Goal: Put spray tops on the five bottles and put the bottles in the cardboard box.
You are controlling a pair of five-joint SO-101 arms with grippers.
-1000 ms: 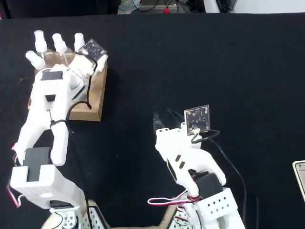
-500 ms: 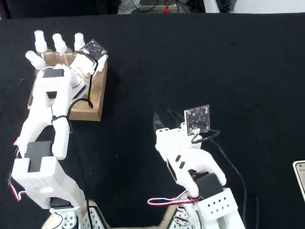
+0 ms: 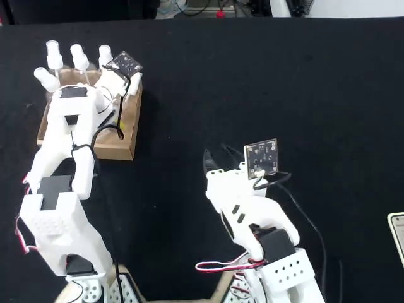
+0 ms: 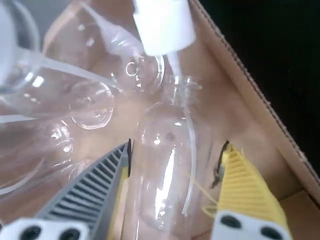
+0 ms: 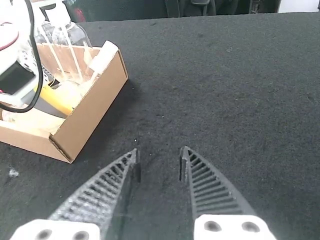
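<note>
The left gripper point(image 4: 175, 146) is open around a clear bottle point(image 4: 167, 175), one finger on each side. The wrist camera shows this inside the cardboard box point(image 4: 235, 95). A white spray top point(image 4: 162, 22) sits just beyond the bottle's neck. From above, the arm covers the gripper, but the white caps of four other bottles point(image 3: 79, 55) stand at the box's far end. The right gripper point(image 5: 159, 150) is narrowly open and holds nothing, over the black table point(image 5: 240, 75) well apart from the box.
</note>
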